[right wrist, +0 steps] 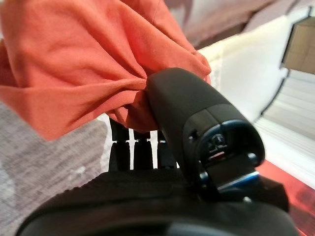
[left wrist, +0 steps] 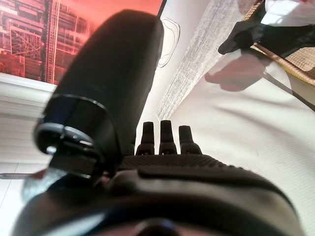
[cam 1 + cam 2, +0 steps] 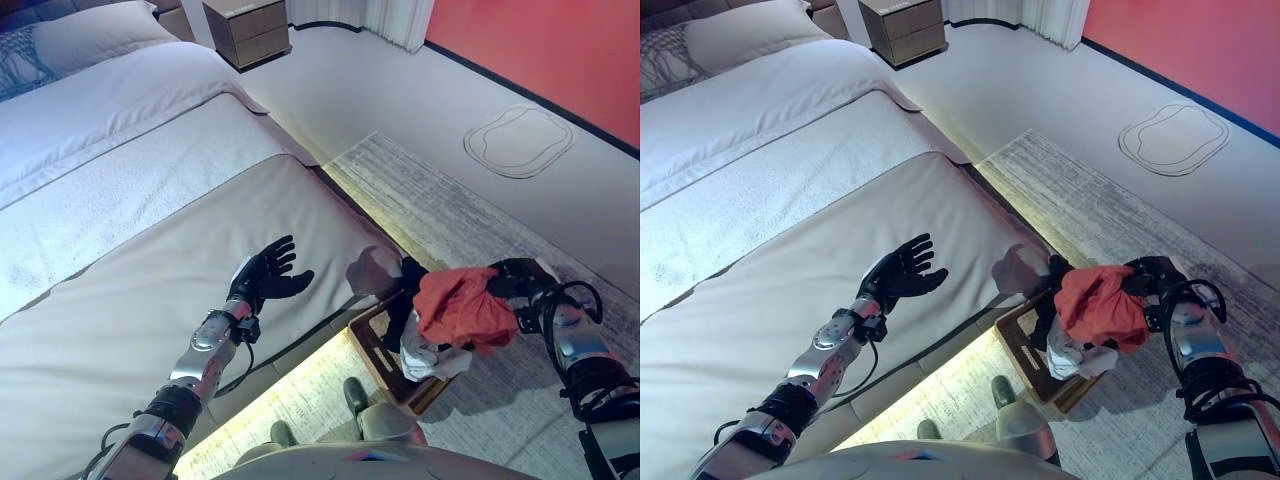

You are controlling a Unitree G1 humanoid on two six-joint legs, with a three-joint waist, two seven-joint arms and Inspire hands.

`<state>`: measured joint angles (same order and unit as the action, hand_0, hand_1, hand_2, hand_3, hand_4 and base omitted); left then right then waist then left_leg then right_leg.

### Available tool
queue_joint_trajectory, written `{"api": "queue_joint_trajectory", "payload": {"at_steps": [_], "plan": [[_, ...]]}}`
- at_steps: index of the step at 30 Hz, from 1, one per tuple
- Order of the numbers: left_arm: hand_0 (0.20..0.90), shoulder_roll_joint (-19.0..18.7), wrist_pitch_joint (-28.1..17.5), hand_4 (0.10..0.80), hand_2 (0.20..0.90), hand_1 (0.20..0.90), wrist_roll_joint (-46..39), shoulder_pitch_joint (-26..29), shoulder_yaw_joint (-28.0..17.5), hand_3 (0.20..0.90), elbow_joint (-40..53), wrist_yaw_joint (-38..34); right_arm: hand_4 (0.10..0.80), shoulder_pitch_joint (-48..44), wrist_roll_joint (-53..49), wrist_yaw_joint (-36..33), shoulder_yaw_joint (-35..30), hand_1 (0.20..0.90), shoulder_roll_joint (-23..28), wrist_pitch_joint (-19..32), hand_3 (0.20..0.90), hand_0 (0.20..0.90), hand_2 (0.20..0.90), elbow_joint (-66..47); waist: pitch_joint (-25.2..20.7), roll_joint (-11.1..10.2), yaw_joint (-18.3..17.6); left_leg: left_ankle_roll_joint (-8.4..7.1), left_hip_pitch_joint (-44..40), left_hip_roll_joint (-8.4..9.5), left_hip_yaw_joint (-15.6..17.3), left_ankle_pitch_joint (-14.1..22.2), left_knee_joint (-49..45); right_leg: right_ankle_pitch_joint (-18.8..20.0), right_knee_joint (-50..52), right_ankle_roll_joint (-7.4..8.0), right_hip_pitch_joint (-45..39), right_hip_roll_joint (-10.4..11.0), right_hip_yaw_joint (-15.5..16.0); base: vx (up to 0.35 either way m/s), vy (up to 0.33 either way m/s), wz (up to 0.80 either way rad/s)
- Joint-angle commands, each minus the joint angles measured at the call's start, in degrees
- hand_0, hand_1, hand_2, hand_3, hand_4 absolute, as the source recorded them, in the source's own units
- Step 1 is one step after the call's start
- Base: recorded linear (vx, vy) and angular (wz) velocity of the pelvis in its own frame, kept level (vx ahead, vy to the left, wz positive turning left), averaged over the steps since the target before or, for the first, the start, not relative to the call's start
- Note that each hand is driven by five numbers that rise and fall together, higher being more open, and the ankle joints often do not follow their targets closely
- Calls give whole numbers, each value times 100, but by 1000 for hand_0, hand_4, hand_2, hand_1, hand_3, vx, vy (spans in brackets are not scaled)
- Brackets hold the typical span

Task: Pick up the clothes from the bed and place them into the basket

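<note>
Fingers and thumb of my right robot hand are curled into a bunched orange-red garment, pinching its cloth; my right wrist view shows the fabric gathered against the thumb. I see the garment hanging in the air over the brown basket, which sits on the grey rug just beside the bed. White clothing and a dark piece already lie in the basket, draped over its rim, and the orange-red cloth touches or overlaps them from above. My left robot hand hovers over the beige bed cover near its edge, fingers spread and straight, holding nothing. A wooden nightstand stands at the far end of the bed.
</note>
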<state>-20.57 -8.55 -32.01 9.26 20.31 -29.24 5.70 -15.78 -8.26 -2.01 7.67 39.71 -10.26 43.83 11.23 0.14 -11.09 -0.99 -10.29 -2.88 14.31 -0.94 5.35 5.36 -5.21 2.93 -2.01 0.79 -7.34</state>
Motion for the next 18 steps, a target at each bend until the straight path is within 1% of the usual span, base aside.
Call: {"api": "queue_joint_trajectory", "payload": {"at_steps": [1,3,10,18], "plan": [[900,-76,-492,800,900,900,70,269,53,900,-207,158,336,-541,230,-204,30,502,68,529,436,502,502,301,-467,-128,165,33,157,-213,-139,737,-324,-365,516,327,225,294,247,-2,-20,5],[900,-80,-503,800,900,900,69,264,68,900,-211,176,800,-532,268,-299,76,900,2,585,900,900,900,365,-459,-124,185,32,162,-214,-155,731,-326,-363,511,327,221,300,255,0,-14,4],[900,-109,-522,800,900,900,94,228,64,900,-221,241,800,-425,300,-472,144,900,-184,636,900,900,900,416,-427,-111,247,28,167,-210,-255,701,-270,-350,501,347,236,311,265,-2,-1,1],[900,-131,-544,800,900,900,115,184,31,900,-208,300,800,-252,401,-541,143,900,-260,660,900,900,900,436,-414,-127,281,29,182,-213,-307,680,-259,-341,497,358,235,322,263,1,-1,7]]}}
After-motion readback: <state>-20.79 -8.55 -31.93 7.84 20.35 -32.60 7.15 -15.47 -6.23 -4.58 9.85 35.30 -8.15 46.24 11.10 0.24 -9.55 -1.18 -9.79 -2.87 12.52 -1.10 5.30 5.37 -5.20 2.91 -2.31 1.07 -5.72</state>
